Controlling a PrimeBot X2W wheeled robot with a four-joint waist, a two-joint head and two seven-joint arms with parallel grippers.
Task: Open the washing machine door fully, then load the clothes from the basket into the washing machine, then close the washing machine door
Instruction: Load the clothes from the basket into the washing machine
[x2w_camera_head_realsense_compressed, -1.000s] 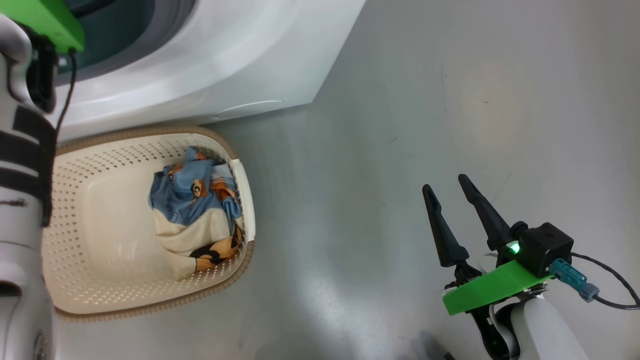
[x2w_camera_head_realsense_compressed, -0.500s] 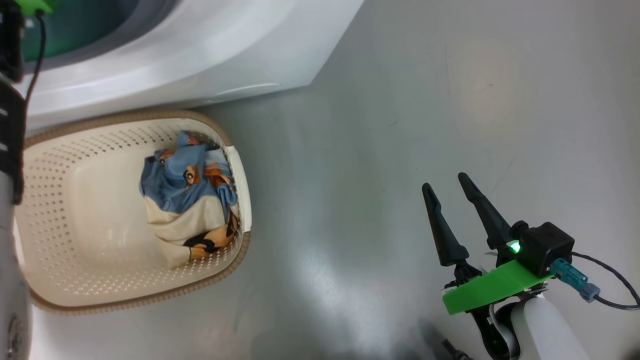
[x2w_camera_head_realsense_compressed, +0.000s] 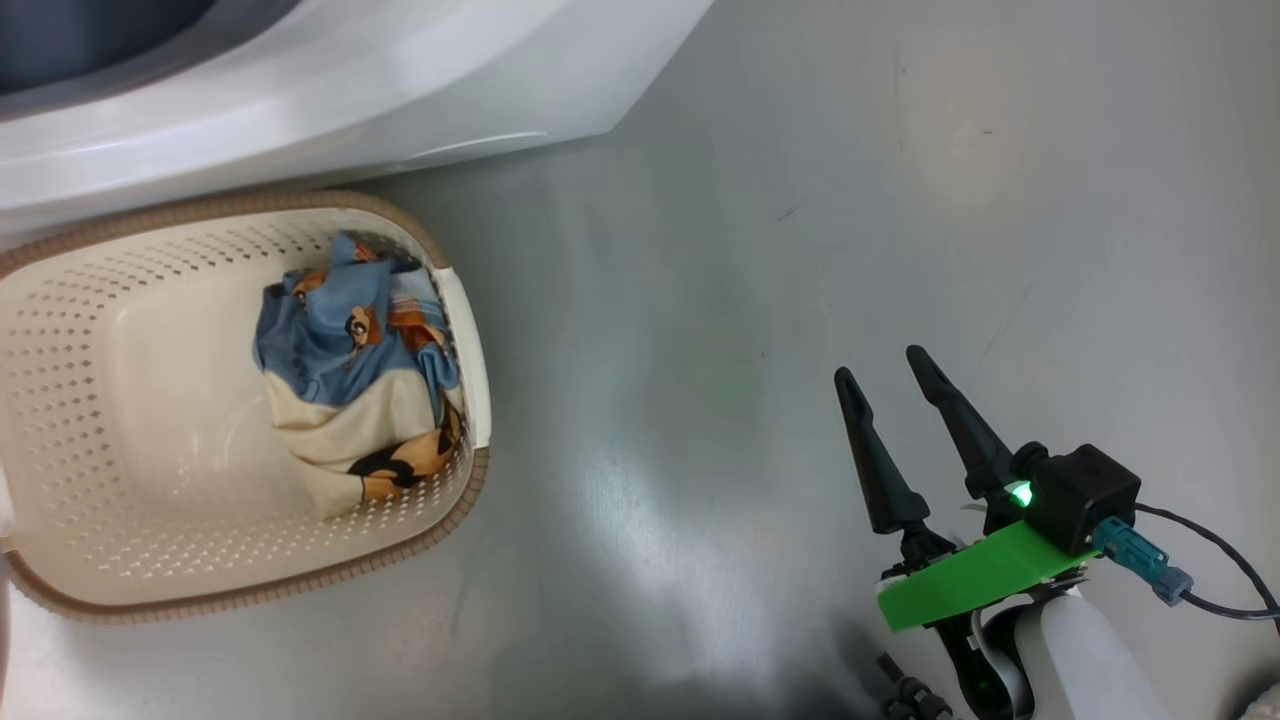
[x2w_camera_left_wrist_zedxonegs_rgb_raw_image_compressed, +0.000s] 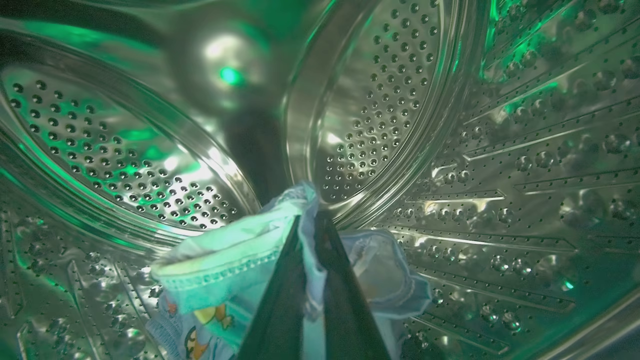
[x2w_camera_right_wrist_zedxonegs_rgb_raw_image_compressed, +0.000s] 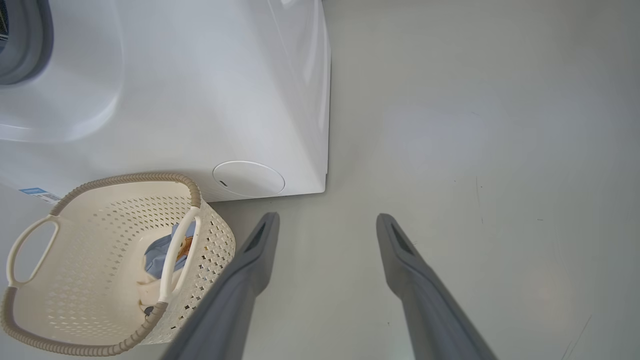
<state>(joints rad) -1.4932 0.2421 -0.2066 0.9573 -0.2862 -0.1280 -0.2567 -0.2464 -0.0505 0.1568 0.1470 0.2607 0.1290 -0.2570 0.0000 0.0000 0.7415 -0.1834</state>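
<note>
Left gripper: my left gripper (x2w_camera_left_wrist_zedxonegs_rgb_raw_image_compressed: 311, 220) is deep inside the steel drum (x2w_camera_left_wrist_zedxonegs_rgb_raw_image_compressed: 385, 90). Its two fingers are clenched close together on a light-blue piece (x2w_camera_left_wrist_zedxonegs_rgb_raw_image_compressed: 235, 255).
Light-blue piece: the fabric is pinched between my fingers and bunches out on both sides of them. Printed figures show at its lower edge.
Washing machine: the washing machine (x2w_camera_head_realsense_compressed: 350, 90) has its white body across the far left. A round cap (x2w_camera_right_wrist_zedxonegs_rgb_raw_image_compressed: 248, 178) sits low on its front, near the right corner.
Basket: the basket (x2w_camera_head_realsense_compressed: 478, 470) stands on the floor, open side up. Its far rim is just beside the machine's base. Its long axis runs left to right along the machine's front.
Clothes: the clothes (x2w_camera_head_realsense_compressed: 350, 400) lie as one bundle at the right end of the basket, pressed against its right short wall. The bundle's long axis runs far to near, with the blue part at the far end and the cream part with orange and black print at the near end.
Floor: the floor (x2w_camera_head_realsense_compressed: 750, 250) is grey and glossy between the basket and my other arm.
Right gripper: my right gripper (x2w_camera_head_realsense_compressed: 879, 364) is at the near right, well apart from the basket. Its fingers are spread and grasp nothing, and they point far and slightly left.
</note>
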